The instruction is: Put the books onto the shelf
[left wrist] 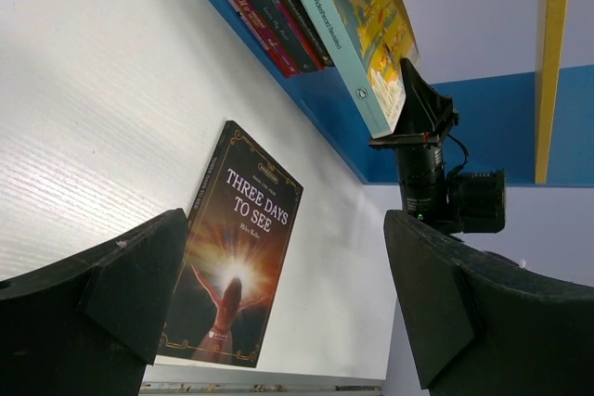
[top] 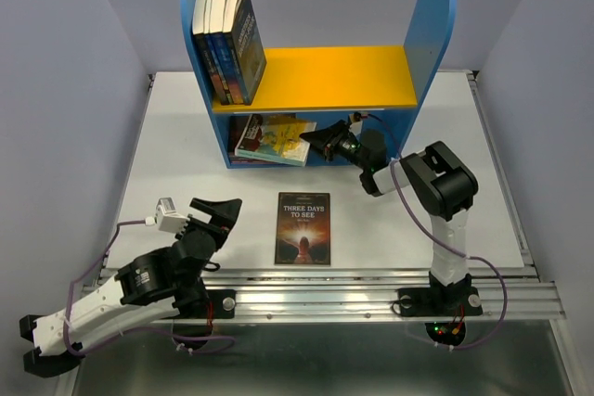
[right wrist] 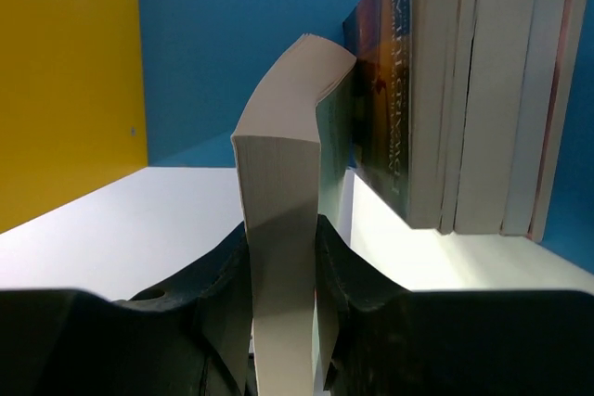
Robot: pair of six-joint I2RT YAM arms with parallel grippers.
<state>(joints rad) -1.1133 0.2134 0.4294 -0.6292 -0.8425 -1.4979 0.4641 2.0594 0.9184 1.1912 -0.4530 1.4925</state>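
Book in play, a yellow-and-teal paperback, sits pinched by its outer edge between the black fingers of the right gripper, jaws clamped on the page block w/ no gap showing. Its far end is inside the blue lower compartment of the two-tier shelf, lying on a pile of flat paperbacks at the compartment's left. In the right wrist view it bows toward that pile. Above, on the yellow upper board, four or so upright paperbacks lean on the left blue side panel. Out on the white table, approx midway btwn the arms, a dark paperback titled "Three Days to See" lies flat, face up, touching nothing. The left gripper hovers near it on the left, jaws spread wide, holding nothing.

Risks, as judged: more push from the right arm could buckle the bowed paperback or shunt the pile askew, since a soft cover gives before it slides. Letting go too early may leave it hanging out the front, free to tip off the pile. Covers look glossy and thin, pages limp: a slippery, floppy load. Dark paperback not yet shelved
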